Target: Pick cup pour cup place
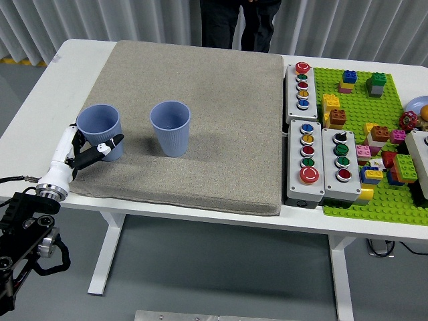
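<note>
Two light blue cups stand upright on the grey mat (221, 120). The left cup (99, 127) is near the mat's left edge and the right cup (170, 126) is a short way beside it. My left hand (90, 148) comes in from the lower left and wraps the left cup's lower part, with the thumb across its front and the fingers (75, 139) on its left side. The cup rests on the mat. What is inside the cups cannot be made out. My right hand is out of view.
Grey button boxes (314, 160) stand right of the mat, and beyond them lies a green baseplate (348, 200) with several toy bricks. A person in dark clothes (241, 20) stands at the far side. The white table edge (40, 100) runs left of the mat.
</note>
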`<move>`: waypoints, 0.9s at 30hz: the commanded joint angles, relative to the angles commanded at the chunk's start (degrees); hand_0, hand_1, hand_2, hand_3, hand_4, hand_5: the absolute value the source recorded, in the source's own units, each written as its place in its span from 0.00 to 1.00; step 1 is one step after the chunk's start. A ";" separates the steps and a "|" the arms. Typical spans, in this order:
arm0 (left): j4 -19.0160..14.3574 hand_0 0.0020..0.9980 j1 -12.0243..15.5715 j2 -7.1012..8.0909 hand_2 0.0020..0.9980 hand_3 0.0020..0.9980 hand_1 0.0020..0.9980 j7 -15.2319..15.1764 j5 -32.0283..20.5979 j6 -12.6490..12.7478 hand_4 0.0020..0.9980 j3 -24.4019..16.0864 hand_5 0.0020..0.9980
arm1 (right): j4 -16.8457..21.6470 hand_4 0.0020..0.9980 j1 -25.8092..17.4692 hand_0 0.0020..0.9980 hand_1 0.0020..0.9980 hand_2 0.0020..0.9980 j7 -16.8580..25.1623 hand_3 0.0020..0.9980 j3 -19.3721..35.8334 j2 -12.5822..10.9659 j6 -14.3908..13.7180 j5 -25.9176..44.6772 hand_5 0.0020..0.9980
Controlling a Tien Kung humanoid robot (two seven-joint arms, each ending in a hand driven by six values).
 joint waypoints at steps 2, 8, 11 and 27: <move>0.02 0.83 0.17 0.04 0.97 1.00 0.84 0.10 0.12 -0.09 0.97 -0.32 0.41 | 0.00 0.31 -0.03 0.72 0.69 0.74 -0.02 0.70 0.05 -0.01 0.03 -0.13 0.28; -0.07 0.84 0.72 0.11 0.98 1.00 0.85 0.35 0.55 -0.59 0.98 -0.87 0.42 | 0.00 0.31 -0.11 0.72 0.69 0.74 -0.03 0.70 0.03 0.01 -0.01 -0.11 0.27; -0.35 0.85 1.27 0.15 1.00 1.00 0.86 0.59 1.05 -0.98 0.98 -1.51 0.41 | 0.00 0.31 -0.21 0.72 0.69 0.74 -0.04 0.70 0.10 0.03 -0.02 -0.23 0.27; -11.70 0.92 11.09 0.51 1.00 1.00 0.93 2.04 5.23 -1.79 1.00 -14.35 0.45 | 0.00 0.32 -0.54 0.72 0.69 0.74 -0.20 0.69 0.87 0.05 0.13 -1.43 0.27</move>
